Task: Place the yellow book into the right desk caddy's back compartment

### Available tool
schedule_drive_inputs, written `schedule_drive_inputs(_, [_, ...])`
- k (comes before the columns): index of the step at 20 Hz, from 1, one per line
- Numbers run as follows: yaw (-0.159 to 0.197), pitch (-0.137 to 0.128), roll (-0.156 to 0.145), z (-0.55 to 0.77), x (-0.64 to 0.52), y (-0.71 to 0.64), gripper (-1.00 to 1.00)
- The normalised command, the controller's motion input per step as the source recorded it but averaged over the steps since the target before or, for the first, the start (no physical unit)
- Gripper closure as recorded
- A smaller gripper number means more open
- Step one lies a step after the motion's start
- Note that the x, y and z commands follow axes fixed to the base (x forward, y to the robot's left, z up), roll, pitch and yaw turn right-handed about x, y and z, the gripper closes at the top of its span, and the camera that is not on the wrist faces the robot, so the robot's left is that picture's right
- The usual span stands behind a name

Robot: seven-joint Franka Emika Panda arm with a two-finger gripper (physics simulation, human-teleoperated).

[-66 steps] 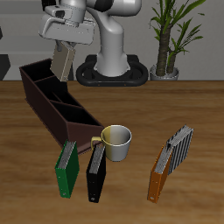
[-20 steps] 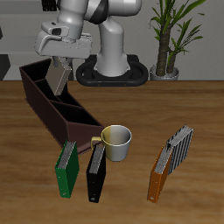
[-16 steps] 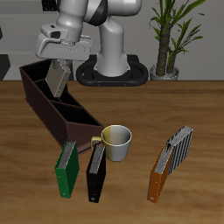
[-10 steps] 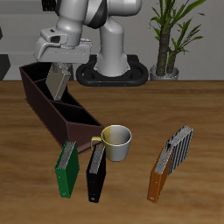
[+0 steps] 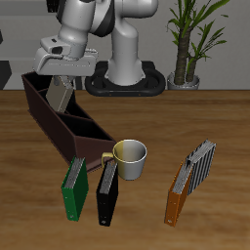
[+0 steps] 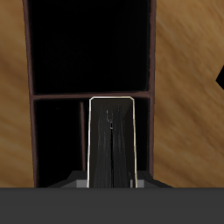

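Note:
My gripper [image 5: 61,76] is shut on the yellow book [image 5: 58,93], a thin beige-grey book that hangs upright from the fingers at the far end of the right desk caddy [image 5: 61,122], a long dark brown open-top box. The book's lower edge is below the caddy's rim, inside its back compartment [image 5: 41,90]. In the wrist view the book [image 6: 111,140] shows edge-on, standing in one partitioned section [image 6: 92,131] of the caddy, with another section [image 6: 92,44] beyond a partition.
A cream mug [image 5: 129,157] stands by the caddy's near end. A green book [image 5: 75,187] and a black book [image 5: 106,192] stand near the front edge. An orange-brown book [image 5: 177,196] and a grey striped book [image 5: 200,165] stand further along. A potted plant [image 5: 190,39] is behind.
My gripper has carried the yellow book down and along the caddy toward its far end. The book now hangs lower, partly inside the back compartment. Nothing else moved.

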Motion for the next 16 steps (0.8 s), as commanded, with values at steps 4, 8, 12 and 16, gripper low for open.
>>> schedule_drive_inputs(4, [-0.021, 0.042, -0.040, -0.22, 0.02, -0.16, 1.00])
schedule_drive_inputs(8, [-0.022, 0.016, -0.009, -0.11, 0.06, -0.06, -1.00])
schedule_drive_inputs(12, [-0.020, 0.033, 0.002, -0.08, 0.02, 0.01, -1.00])
schedule_drive_inputs(16, [0.002, 0.010, 0.006, -0.01, 0.04, 0.02, -1.00])
